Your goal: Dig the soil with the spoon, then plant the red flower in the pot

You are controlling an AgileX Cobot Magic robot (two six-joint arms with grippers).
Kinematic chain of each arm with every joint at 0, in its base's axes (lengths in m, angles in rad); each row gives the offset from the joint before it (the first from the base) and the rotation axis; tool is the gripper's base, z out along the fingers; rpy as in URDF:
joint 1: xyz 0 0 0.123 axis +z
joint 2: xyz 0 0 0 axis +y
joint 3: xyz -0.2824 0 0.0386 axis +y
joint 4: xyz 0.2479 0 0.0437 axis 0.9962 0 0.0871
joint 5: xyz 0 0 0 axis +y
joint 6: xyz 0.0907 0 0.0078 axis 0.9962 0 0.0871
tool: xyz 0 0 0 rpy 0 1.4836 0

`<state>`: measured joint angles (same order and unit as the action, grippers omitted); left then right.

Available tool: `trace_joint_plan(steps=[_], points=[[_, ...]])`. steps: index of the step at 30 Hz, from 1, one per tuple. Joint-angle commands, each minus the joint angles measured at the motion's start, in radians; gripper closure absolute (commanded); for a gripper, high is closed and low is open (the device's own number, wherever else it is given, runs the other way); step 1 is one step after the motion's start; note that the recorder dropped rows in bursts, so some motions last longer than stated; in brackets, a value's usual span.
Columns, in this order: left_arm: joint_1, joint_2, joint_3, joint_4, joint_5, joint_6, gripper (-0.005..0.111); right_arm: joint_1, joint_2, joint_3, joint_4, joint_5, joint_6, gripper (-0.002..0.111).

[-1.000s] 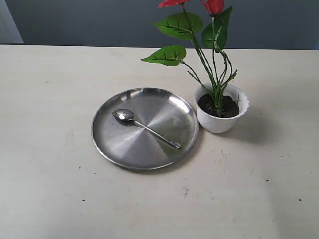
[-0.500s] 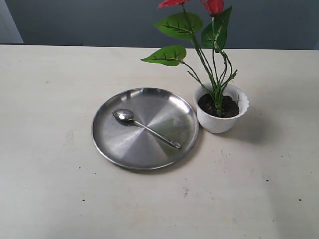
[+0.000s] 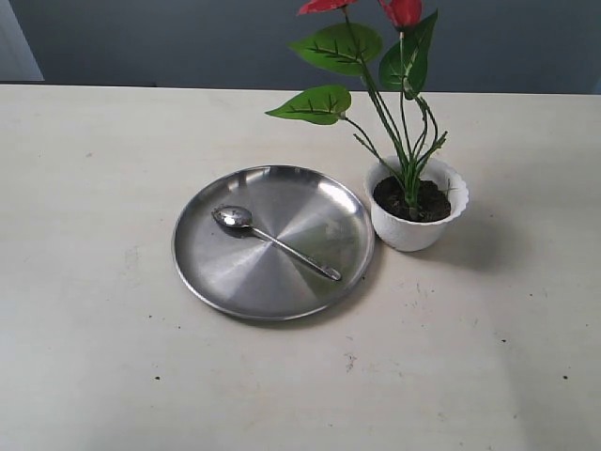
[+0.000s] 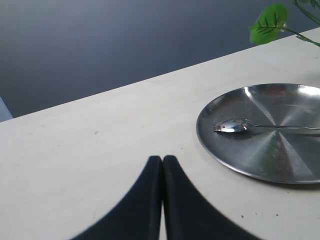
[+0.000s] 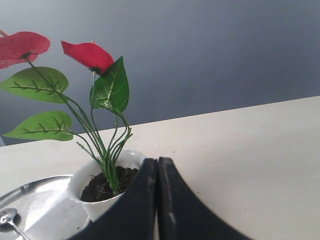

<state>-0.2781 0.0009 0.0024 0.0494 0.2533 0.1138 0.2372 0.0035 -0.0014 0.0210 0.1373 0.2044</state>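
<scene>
The red flower (image 3: 404, 11) stands upright in the white scalloped pot (image 3: 417, 230), its green stems rooted in the dark soil (image 3: 428, 200). Left of the pot, the silver spoon (image 3: 272, 241) lies on the steel plate (image 3: 207, 272), bowl toward the far left. Neither gripper shows in the exterior view. My left gripper (image 4: 162, 158) is shut and empty, well short of the plate (image 4: 210, 142) and spoon (image 4: 232, 125). My right gripper (image 5: 157, 160) is shut and empty, its tips in front of the pot (image 5: 82, 182), soil (image 5: 95, 190) and flower (image 5: 90, 54).
The pale table (image 3: 94, 357) is lightly speckled with dark crumbs near its front. A dark wall (image 3: 169, 38) runs behind its far edge. Nothing else stands on the table.
</scene>
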Motion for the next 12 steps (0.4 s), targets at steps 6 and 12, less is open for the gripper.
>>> trace_joint_plan(steps=[6, 12], points=[[-0.005, -0.001, -0.002, -0.009, -0.013, -0.001, 0.106, -0.004, -0.004, 0.001, -0.003, -0.013, 0.002, 0.109], [-0.005, -0.001, -0.002, -0.009, -0.013, -0.001, 0.106, -0.004, -0.004, 0.001, -0.003, -0.013, 0.002, 0.109]])
